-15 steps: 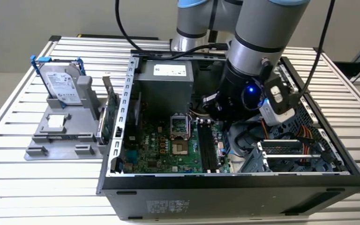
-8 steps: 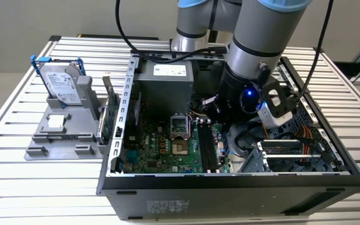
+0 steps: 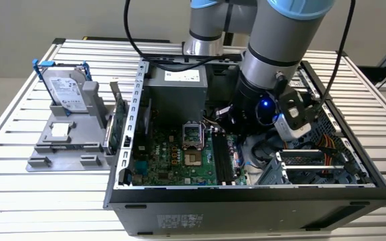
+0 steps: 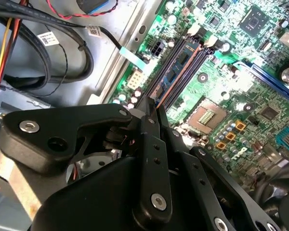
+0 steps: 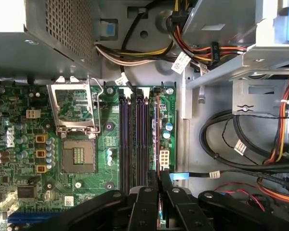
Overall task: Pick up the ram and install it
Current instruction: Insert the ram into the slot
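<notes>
The arm (image 3: pixel 273 45) reaches down into the open computer case (image 3: pixel 247 201) standing on the slatted bench (image 3: pixel 18 201), its wrist low over the green motherboard (image 3: pixel 179 160) beside the black slots (image 3: pixel 221 158). Toward the exterior view's left, a silver hard drive (image 3: pixel 66 88) with blue handles stands upright in a grey holder (image 3: pixel 66 145).

My arm (image 3: pixel 283 35): thick grey metal tubes, light-blue caps at joints, second grey segment behind. Black cables (image 3: pixel 134 35) loop down alongside, another black cable on exterior view's right. Wrist section black, small blue light (image 3: pixel 265 104) glowing on it. Silver-white camera unit (image 3: pixel 291 123) strapped at wrist side. My tool (image 4: pixel 151 113): matte black linkage arms, rounded plates, silver screw heads (image 4: pixel 29 126) at pivots; same black links in both wrist views.
</notes>
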`<state>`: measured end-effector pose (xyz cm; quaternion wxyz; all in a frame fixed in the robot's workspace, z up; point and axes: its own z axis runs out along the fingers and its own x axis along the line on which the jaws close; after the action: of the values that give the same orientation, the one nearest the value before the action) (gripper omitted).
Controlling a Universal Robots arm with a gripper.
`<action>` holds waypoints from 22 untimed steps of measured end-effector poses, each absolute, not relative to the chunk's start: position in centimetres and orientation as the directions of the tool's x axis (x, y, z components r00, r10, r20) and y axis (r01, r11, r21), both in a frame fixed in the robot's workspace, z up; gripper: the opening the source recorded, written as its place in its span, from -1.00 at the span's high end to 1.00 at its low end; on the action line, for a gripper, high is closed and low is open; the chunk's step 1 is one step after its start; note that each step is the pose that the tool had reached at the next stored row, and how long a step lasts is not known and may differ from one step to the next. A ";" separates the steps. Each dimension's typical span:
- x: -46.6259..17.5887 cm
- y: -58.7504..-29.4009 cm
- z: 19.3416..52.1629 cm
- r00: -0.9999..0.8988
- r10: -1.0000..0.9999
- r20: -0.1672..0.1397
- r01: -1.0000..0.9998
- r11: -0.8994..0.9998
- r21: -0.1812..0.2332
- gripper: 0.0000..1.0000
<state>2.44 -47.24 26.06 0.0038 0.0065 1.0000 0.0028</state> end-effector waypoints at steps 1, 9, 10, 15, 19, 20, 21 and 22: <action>2.4 -47.2 26.0 -1.000 0.013 -0.008 0.013 1.000 0.006 1.00; 2.3 -47.3 25.3 -1.000 0.013 -0.008 0.013 1.000 0.006 1.00; 2.3 -47.3 25.2 -1.000 0.013 -0.008 0.013 1.000 0.006 1.00; 2.3 -47.3 24.6 -1.000 0.004 -0.008 0.004 1.000 0.006 1.00; 2.3 -47.3 24.3 -1.000 -0.001 -0.008 -0.001 1.000 0.005 1.00; 2.3 -47.3 24.2 -1.000 -0.002 -0.008 -0.002 1.000 0.005 1.00; 2.2 -47.3 24.1 -1.000 -0.003 -0.008 -0.003 1.000 0.005 1.00; 2.2 -47.3 24.0 -1.000 -0.004 -0.008 -0.004 1.000 0.005 1.00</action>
<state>2.24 -47.29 23.98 0.0038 -0.0020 1.0000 0.0027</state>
